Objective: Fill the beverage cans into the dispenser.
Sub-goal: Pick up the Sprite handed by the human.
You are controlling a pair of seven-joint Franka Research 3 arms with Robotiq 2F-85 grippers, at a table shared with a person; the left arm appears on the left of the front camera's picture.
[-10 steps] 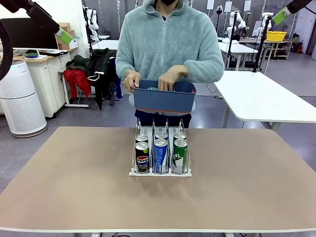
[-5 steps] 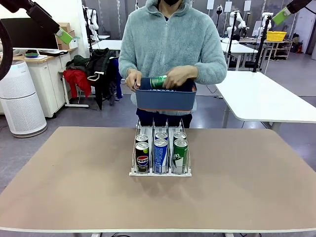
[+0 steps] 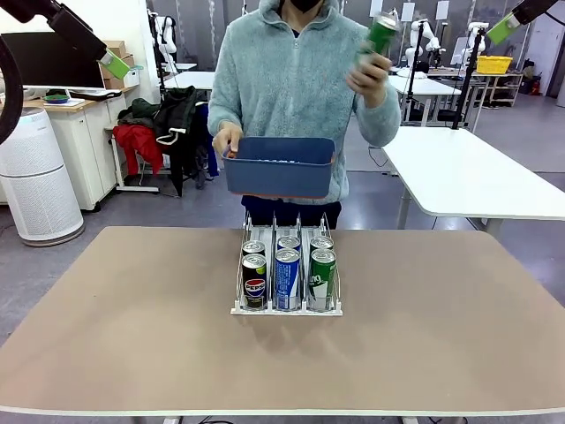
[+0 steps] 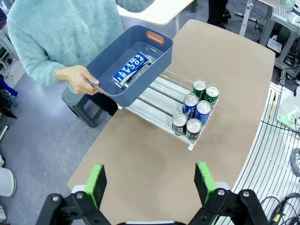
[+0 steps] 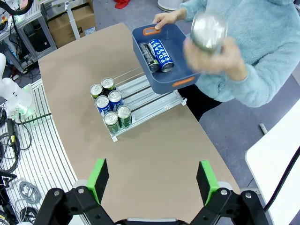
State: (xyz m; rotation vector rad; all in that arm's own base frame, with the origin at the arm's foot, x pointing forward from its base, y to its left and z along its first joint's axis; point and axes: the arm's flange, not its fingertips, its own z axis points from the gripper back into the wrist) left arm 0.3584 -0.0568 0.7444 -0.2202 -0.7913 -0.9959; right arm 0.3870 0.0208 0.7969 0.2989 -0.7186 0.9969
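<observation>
The left claw (image 4: 151, 183), black with green pads, stands spread to its full width with nothing between its fingers, high above the tan worktop (image 4: 154, 150). The right claw (image 5: 153, 182) is just as wide apart and empty, and also hangs high.

Ahead of and below both claws, in the middle of the worktop, sits the dispenser (image 4: 157, 96), a small three-lane rack with a white base and thin clear dividers. Six slim aluminium beverage cans with silver tops stand upright in it, two per lane, gathered at the end nearer the claws. At the front are a black Pepsi can (image 3: 254, 283) in the lane on the left claw's side, a blue-white can (image 3: 287, 279) in the middle lane and a green-white can (image 3: 322, 279) on the right claw's side. Each has a second can close behind it. The far half of every lane lies bare.

Beyond the rack, a person in a pale fleece holds a dark blue plastic bin (image 3: 280, 168) in the air with one hand (image 3: 228, 140), near the rack's far end. In the bin a blue-white Pocari Sweat can (image 4: 130, 69) and a darker can (image 5: 149, 57) lie side by side. The person's other hand (image 3: 369, 72) holds a green can (image 3: 380, 34) at about shoulder height, well clear of the bin.
</observation>
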